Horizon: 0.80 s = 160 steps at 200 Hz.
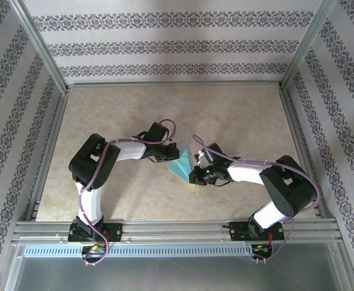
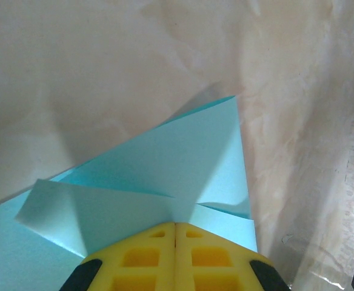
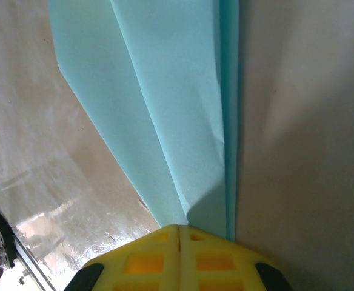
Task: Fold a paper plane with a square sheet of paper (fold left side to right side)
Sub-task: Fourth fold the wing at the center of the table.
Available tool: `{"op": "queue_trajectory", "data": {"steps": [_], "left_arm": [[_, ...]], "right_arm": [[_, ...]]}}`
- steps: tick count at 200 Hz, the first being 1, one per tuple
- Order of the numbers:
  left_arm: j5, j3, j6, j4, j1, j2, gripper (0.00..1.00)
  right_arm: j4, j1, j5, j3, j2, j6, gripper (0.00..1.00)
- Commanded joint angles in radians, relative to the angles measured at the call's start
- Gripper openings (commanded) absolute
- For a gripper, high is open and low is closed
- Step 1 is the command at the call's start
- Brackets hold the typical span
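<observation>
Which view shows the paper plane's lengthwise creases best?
Right wrist: the paper plane runs up the frame, its long folds plain. Left wrist shows overlapping flaps; the top view, a distant cyan sliver.

The paper plane is thin cyan paper, matt, smooth apart from its sharp creases and a few soft wrinkles. The table under it has a beige marbled top, smooth and glossy where the light catches it. The left gripper and right gripper look like matt yellow moulded plastic. The rails along the table's near edge are bare brushed metal. The arms wear smooth white and black plastic shells
</observation>
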Motion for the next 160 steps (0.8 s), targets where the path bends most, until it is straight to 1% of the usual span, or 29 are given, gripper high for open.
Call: {"op": "queue_trajectory", "data": {"steps": [1,67,110,115,150,160], "left_arm": [[-0.077,-0.016,0.001,-0.077,0.003,0.065,0.00],[-0.078,-0.007,0.005,-0.085,0.005,0.072,0.00],[-0.077,-0.006,0.006,-0.087,0.004,0.073,0.00],[-0.077,-0.006,0.006,-0.086,0.005,0.072,0.00],[-0.061,-0.002,0.013,-0.073,0.004,0.061,0.00],[-0.050,0.003,0.014,-0.065,0.001,0.046,0.00]], "right_arm": [[-0.076,-0.006,0.013,-0.083,-0.008,0.024,0.00],[-0.080,-0.038,0.001,-0.204,-0.114,0.041,0.00],[-0.156,-0.053,-0.002,-0.218,-0.199,0.031,0.00],[-0.168,-0.056,-0.002,-0.244,-0.210,0.027,0.00],[-0.250,-0.078,-0.002,-0.230,-0.306,0.011,0.00],[-0.272,-0.087,0.000,-0.182,-0.333,0.000,0.00]]}}
